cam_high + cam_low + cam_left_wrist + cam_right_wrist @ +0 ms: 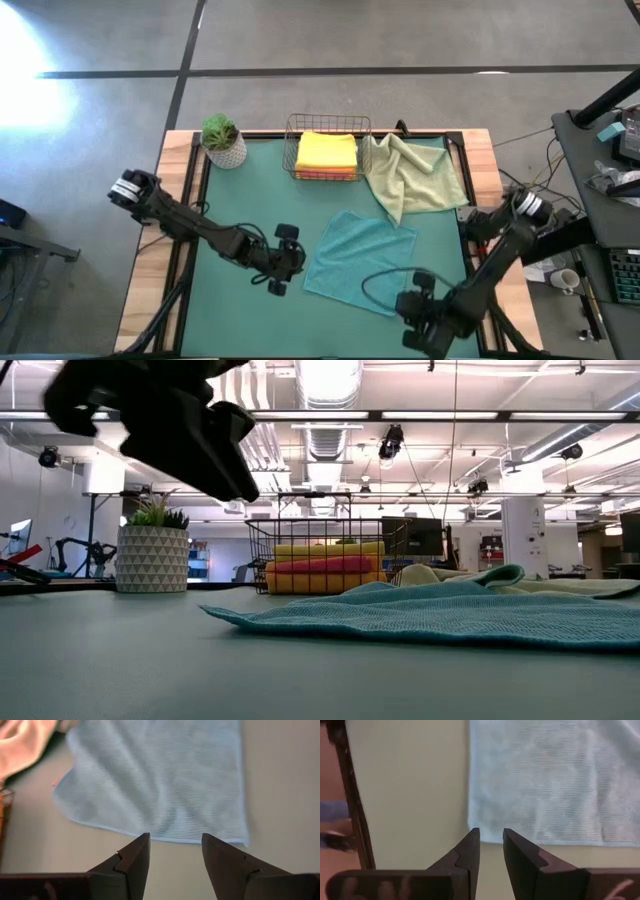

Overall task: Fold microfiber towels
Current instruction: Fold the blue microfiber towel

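Teal towel point(360, 262) flat mid-mat. Left gripper point(175, 851) open, empty, just off towel edge. Right gripper point(491, 847) narrowly parted, holding nothing. Sage towel point(415, 175) crumpled beside basket point(327, 125); contents possibly folded towels.

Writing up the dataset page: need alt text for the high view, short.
Seen from above, a teal microfiber towel lies spread on the green table mat, with the left gripper open beside its left edge and the right gripper near its lower right corner. Behind it are a crumpled pale sage towel, a wire basket of folded towels and a small potted plant.
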Available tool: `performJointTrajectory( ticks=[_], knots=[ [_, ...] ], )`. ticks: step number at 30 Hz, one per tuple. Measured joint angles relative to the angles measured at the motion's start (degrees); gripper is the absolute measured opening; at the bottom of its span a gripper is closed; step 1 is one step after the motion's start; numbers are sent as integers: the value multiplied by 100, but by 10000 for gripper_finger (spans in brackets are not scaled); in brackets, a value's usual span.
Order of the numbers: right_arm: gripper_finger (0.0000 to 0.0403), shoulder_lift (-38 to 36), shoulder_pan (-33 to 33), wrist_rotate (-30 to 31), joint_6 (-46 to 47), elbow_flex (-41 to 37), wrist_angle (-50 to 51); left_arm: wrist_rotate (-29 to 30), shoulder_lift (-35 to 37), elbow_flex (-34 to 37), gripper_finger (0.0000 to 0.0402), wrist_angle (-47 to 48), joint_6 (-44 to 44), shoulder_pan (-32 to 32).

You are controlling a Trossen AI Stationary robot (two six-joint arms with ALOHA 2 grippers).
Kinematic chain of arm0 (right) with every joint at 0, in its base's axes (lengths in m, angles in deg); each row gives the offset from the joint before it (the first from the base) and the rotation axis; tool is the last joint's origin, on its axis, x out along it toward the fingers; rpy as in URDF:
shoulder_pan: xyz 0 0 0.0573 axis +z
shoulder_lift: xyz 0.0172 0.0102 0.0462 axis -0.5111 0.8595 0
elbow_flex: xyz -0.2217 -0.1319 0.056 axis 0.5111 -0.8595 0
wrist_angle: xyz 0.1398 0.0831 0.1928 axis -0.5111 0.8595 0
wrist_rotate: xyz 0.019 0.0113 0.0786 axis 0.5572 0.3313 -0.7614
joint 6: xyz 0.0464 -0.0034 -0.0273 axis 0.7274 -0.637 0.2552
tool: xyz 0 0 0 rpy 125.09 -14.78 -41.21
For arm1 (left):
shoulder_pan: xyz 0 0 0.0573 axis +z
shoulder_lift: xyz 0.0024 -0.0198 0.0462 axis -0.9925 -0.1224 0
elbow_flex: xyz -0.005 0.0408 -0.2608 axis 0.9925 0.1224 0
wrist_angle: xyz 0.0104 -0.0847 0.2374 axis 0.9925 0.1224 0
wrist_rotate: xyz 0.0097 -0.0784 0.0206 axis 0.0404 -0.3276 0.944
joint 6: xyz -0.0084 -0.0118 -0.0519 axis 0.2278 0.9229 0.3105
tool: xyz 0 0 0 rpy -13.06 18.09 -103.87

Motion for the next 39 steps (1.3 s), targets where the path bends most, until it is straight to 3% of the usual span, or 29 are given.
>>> performJointTrajectory(
  ticks=[8, 17, 30, 39],
  knots=[
    [77, 763, 414, 158, -176, 831, 488, -104, -284, -122, 164, -55, -44, -566],
    [80, 958, 436, 54, -144, 744, 526, -109, -830, -355, 164, -62, -44, -814],
    [149, 958, 139, 104, -1028, 628, 397, -65, -1394, -514, 164, -193, -53, -806],
    [154, 958, -17, 104, -1093, 539, 386, 58, -1726, -504, 164, -245, -335, -711]
  ],
)
